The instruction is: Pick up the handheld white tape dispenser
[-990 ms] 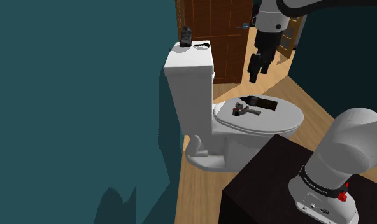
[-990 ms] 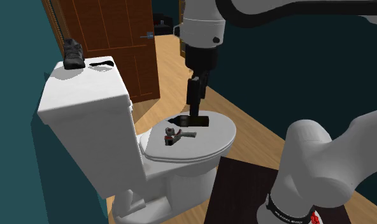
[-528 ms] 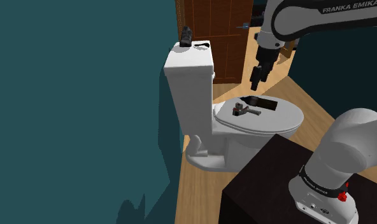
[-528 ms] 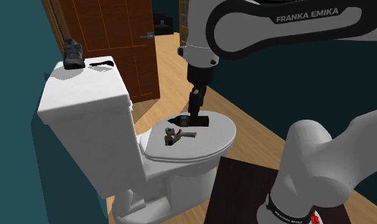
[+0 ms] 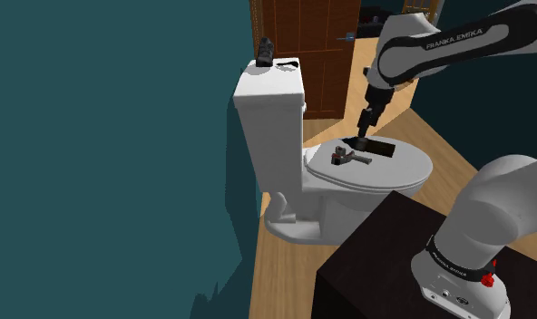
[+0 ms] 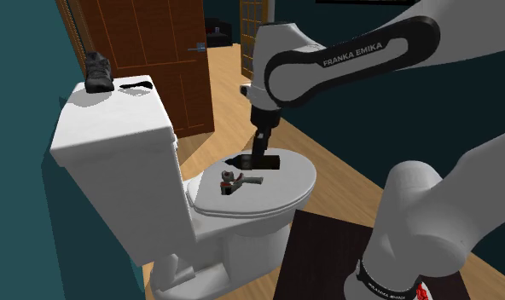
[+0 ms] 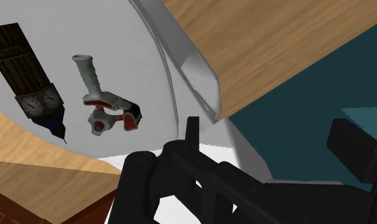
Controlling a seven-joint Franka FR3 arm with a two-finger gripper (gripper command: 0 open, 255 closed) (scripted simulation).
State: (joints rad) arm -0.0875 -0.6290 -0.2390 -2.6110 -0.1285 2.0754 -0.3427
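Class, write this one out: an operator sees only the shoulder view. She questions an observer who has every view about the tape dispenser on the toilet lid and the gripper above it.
Operator: Is the gripper open?
Observer: Yes. In the wrist view its fingers stand apart with nothing between them.
Operator: What is the dark block beside the dispenser?
Observer: A model clock tower lying flat. The wrist view shows its clock faces.
Operator: Is the dispenser lined up with the gripper?
Observer: No. In the wrist view it lies off to one side of the fingers, next to the tower, not between them.
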